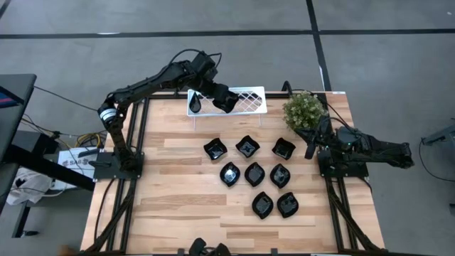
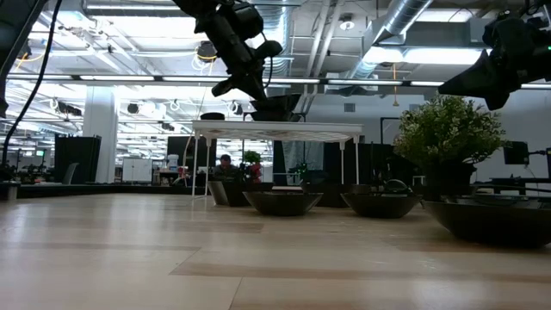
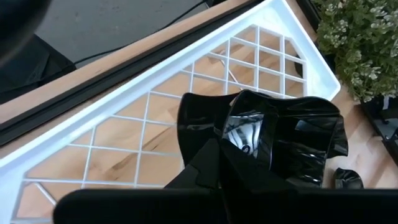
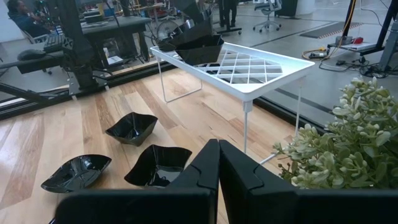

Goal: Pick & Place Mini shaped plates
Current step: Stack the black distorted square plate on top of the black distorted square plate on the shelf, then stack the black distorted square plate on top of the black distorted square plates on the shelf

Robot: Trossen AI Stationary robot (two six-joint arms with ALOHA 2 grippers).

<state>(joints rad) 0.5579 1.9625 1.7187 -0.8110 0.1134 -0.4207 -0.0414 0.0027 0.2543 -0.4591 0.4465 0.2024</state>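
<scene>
Left gripper (image 1: pixel 226 99) over white lattice wire rack (image 1: pixel 249 99), fingers clenched on glossy black wavy-edged square plate (image 3: pixel 292 140). Teardrop black plate (image 1: pixel 195 105) on rack's far-left end. Eight black plates (image 1: pixel 254 173) on wooden surface (image 1: pixel 170 192). Right gripper (image 1: pixel 310 149) parked by green bushy plant (image 1: pixel 304 109), fingers clenched empty.

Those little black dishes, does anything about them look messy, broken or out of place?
Nothing stands out. Eight mini shaped plates sit upright in loose rows on the table, none visibly chipped or tipped. One teardrop plate lies on the white rack, and the left gripper holds a wavy plate above that rack.
</scene>
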